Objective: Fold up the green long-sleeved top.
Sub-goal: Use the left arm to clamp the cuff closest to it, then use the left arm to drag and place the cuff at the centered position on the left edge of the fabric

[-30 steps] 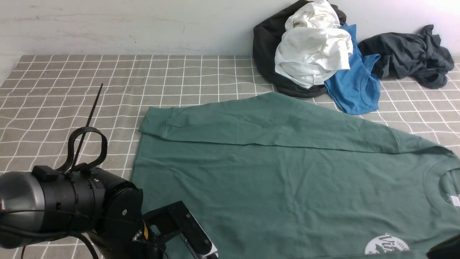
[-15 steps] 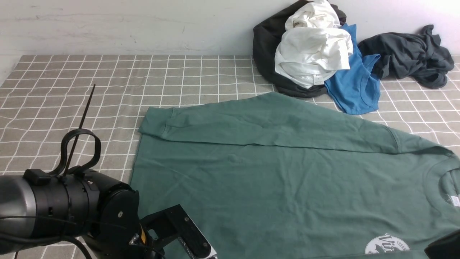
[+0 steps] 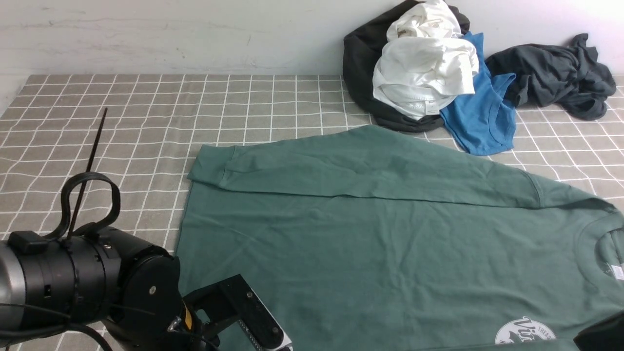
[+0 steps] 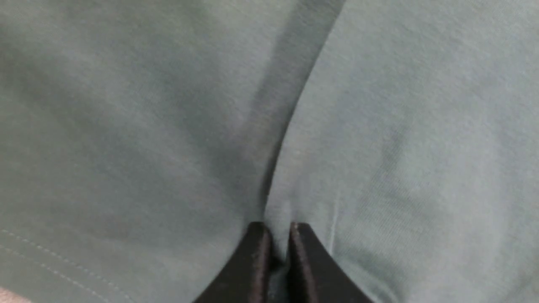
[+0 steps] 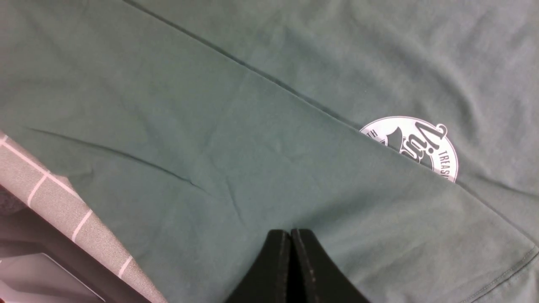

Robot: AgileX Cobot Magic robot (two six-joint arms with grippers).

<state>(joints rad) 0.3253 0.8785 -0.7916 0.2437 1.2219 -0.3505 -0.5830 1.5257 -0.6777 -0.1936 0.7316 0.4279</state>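
Note:
The green long-sleeved top (image 3: 380, 243) lies flat across the checked table, its far sleeve (image 3: 341, 165) folded along the body and its white round logo (image 3: 524, 332) at the near right. In the left wrist view my left gripper (image 4: 278, 229) is shut on a pinch of the top's fabric (image 4: 379, 126) beside a fold edge. The left arm (image 3: 87, 287) fills the near left of the front view, where its fingertips are hidden. My right gripper (image 5: 290, 233) is shut with nothing between its fingers, over a green layer (image 5: 210, 139) that covers part of the logo (image 5: 414, 143).
A heap of clothes sits at the back right against the wall: a white garment (image 3: 424, 73), a black one (image 3: 358, 63), a blue shirt (image 3: 482, 117) and a dark grey garment (image 3: 555, 73). The checked cloth (image 3: 97, 122) shows bare at the left. The table's near edge (image 5: 63, 235) appears in the right wrist view.
My left gripper has closed on the top's fabric, and the left arm has drifted left in the front view. The right gripper stays shut.

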